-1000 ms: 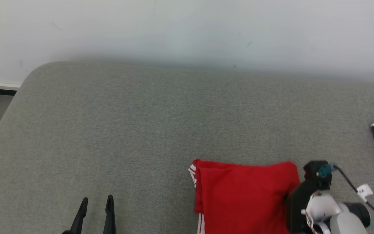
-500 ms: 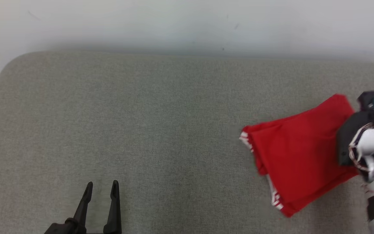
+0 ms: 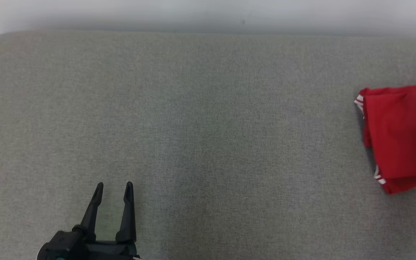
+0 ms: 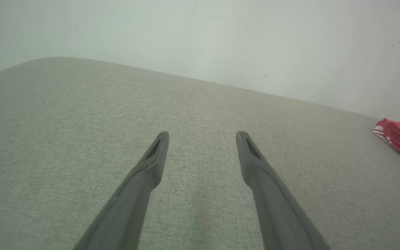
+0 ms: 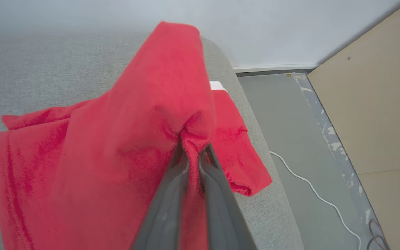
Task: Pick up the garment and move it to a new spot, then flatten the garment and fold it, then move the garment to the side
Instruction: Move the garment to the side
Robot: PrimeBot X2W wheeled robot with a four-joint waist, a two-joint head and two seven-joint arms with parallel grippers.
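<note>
The garment (image 3: 403, 133) is red with white stripes at its hem, folded, and sits at the far right of the head view, partly cut off by the edge. In the right wrist view my right gripper (image 5: 193, 147) is shut on a bunch of the garment (image 5: 116, 149), which drapes up over the fingertips and hangs above the grey cushion (image 5: 29, 69). My left gripper (image 3: 114, 187) stands open and empty at the lower left, well away from the cloth. Its open fingers (image 4: 151, 163) frame bare cushion, with the garment (image 4: 399, 139) at that view's right edge.
A second red cloth (image 5: 236, 149) with a white tag lies under the held one by the cushion's rounded right end. Beyond that edge is grey floor with a white cable (image 5: 307, 184) and a beige wooden panel (image 5: 377, 114). A pale wall (image 3: 208, 11) runs behind the cushion.
The camera has shifted. My right gripper has carried the garment up and to the right, and the arm has left the head view. The left gripper stays open in much the same place.
</note>
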